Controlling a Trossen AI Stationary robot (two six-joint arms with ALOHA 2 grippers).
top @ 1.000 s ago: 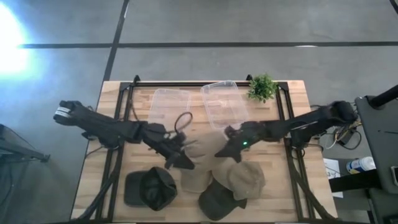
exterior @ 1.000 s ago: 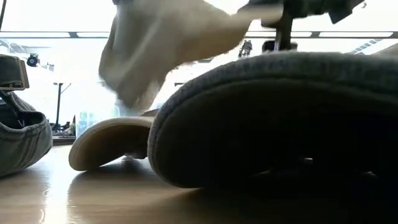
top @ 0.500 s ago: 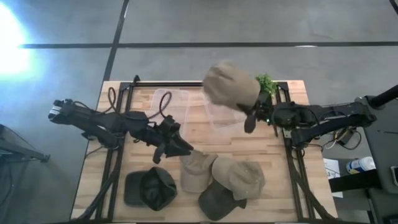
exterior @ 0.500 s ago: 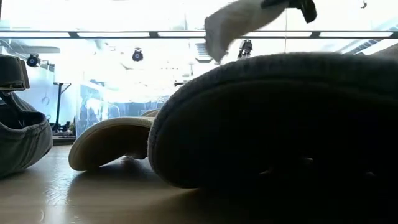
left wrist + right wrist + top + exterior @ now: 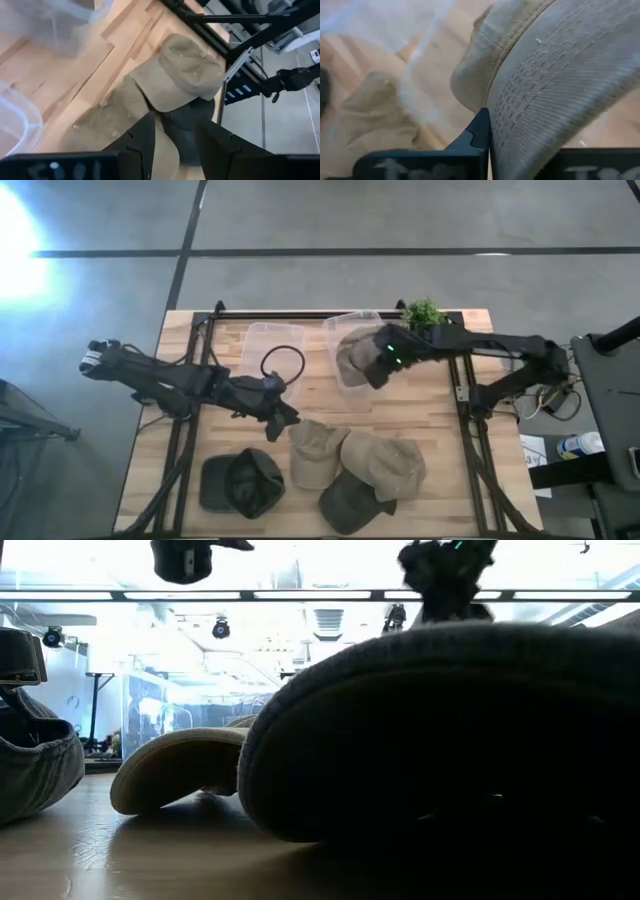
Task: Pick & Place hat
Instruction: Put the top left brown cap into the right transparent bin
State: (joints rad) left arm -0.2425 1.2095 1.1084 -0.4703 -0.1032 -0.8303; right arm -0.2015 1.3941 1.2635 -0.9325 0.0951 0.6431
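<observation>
My right gripper (image 5: 378,362) is shut on a tan hat (image 5: 354,354) and holds it over the right clear container (image 5: 350,326) at the far side of the table. In the right wrist view the tan hat (image 5: 485,65) fills much of the right half of the picture. My left gripper (image 5: 281,413) is open and hovers above the table's middle, just on the far side of the hats left on the table. Its fingers (image 5: 146,141) frame a tan cap (image 5: 182,75) lying partly on a dark cap (image 5: 182,127). My right gripper pinches the tan hat by its stitched brim (image 5: 525,120), with one finger (image 5: 481,129) on the brim's underside and the other hidden by the brim. The arm reaches in from the table's right. The crown hangs over the container; I cannot tell whether it touches.
Near the front edge lie a dark cap (image 5: 240,483), two tan caps (image 5: 314,448) (image 5: 386,464) and another dark cap (image 5: 349,503), which blocks most of the low view. A second clear container (image 5: 268,348) stands to the left. A small plant (image 5: 423,316) sits at the far right.
My right gripper took a tan hat off the pile near the front, lifted it high toward the far right, then swung it left and down over the right container. My left gripper drew back a little toward the far edge.
</observation>
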